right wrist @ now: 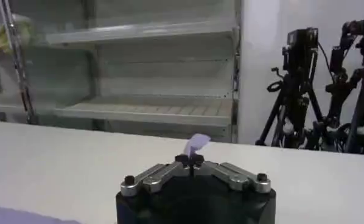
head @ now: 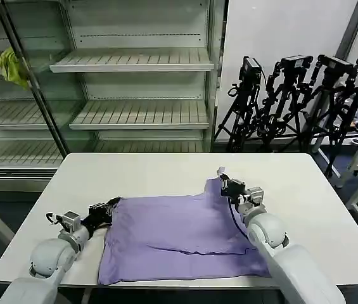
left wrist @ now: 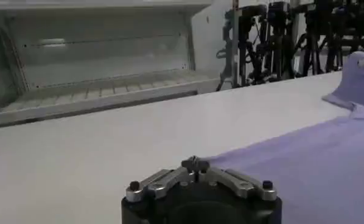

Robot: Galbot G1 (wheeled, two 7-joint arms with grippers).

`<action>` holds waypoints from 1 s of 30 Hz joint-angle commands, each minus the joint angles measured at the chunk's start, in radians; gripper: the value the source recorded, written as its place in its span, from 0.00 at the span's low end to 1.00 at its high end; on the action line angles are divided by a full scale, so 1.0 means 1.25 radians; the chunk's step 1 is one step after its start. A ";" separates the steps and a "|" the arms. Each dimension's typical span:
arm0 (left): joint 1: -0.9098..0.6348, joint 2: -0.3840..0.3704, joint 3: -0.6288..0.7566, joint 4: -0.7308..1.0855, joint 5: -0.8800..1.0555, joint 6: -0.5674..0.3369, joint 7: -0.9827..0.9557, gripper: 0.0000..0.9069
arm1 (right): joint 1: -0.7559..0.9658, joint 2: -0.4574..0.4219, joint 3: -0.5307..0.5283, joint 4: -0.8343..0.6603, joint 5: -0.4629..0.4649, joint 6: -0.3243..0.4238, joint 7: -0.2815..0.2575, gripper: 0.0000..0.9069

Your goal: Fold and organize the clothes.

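Lavender T-shirt (head: 179, 237) lies flat toward the table's (head: 159, 171) near edge, thin and limp, so grip corners: left gripper (head: 110, 207) pinches its far-left corner, right gripper (head: 224, 183) pinches the far-right corner, raised; expect sag and slip.

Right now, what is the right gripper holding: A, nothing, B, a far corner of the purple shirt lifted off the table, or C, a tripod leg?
B: the right gripper is shut on a raised corner of the purple shirt, a scrap of fabric showing between its fingertips.
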 commanded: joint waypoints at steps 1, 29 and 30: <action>0.014 0.004 -0.042 -0.038 -0.003 -0.007 0.002 0.00 | -0.004 0.000 0.012 0.007 -0.004 0.004 0.000 0.00; 0.186 0.000 -0.144 -0.277 -0.039 0.009 -0.032 0.00 | -0.189 -0.085 0.111 0.199 0.005 0.026 0.001 0.00; 0.194 0.000 -0.149 -0.288 -0.041 0.010 -0.032 0.00 | -0.206 -0.097 0.119 0.217 0.009 0.026 0.002 0.00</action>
